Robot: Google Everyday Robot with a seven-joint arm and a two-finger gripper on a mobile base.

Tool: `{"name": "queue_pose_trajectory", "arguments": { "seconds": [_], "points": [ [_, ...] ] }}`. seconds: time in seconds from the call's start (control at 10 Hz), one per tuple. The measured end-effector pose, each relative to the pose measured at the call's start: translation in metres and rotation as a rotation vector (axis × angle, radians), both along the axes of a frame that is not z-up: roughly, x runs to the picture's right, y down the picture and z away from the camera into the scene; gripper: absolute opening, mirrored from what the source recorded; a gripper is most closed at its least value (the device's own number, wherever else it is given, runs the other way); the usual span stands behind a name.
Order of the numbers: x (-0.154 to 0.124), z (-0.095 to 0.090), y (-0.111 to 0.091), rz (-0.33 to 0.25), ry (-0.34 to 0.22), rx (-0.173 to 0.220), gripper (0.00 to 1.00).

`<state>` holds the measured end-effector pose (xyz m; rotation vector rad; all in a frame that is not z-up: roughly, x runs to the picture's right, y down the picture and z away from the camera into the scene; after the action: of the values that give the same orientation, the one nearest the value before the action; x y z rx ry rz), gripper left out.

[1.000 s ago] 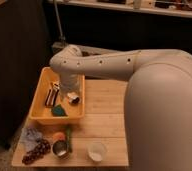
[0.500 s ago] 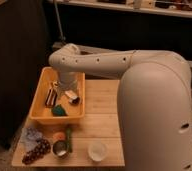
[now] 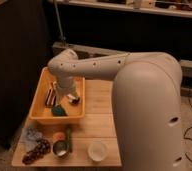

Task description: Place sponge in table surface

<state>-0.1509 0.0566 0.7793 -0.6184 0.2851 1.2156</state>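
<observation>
One camera view is supplied, and it is taken from above and behind the robot's bulk.

Camera view: the gripper (image 3: pixel 69 96) is found still above the orange bin (image 3: pixel 39 118), at the end of the arm (image 3: pixel 96 66) that reaches in from the right. The jaws are taken to be spread, and nothing is seen pinched between them. The sponge (image 3: pixel 59 111) is seen lying on the bin floor, below the gripper, on its near side and slightly to the picture's left, close to the bin's front wall. It is judged not yet gripped. The bare table surface (image 3: pixel 101 107) lies beyond the bin's right wall from the gripper, so a lift over that wall would be required after the grasp.

Hidden or doubtful: the fingertips are merged with pale and dark clutter on the bin floor and cannot be separated from it. The sponge's long axis cannot be fixed, since only a small rounded patch is shown. Contact between gripper and sponge can be ruled out. Nearer the camera than the gripper, a white cup (image 3: pixel 97 149) and a cloth (image 3: pixel 31 134) are noted outside the bin.
</observation>
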Motion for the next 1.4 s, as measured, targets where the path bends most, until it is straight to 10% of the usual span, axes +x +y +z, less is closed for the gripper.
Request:
{"name": "queue_pose_trajectory", "arguments": {
  "seconds": [1.4],
  "points": [
    [-0.037,0.072,0.060,-0.133,-0.102,-0.027,0.65]
  ]
}}
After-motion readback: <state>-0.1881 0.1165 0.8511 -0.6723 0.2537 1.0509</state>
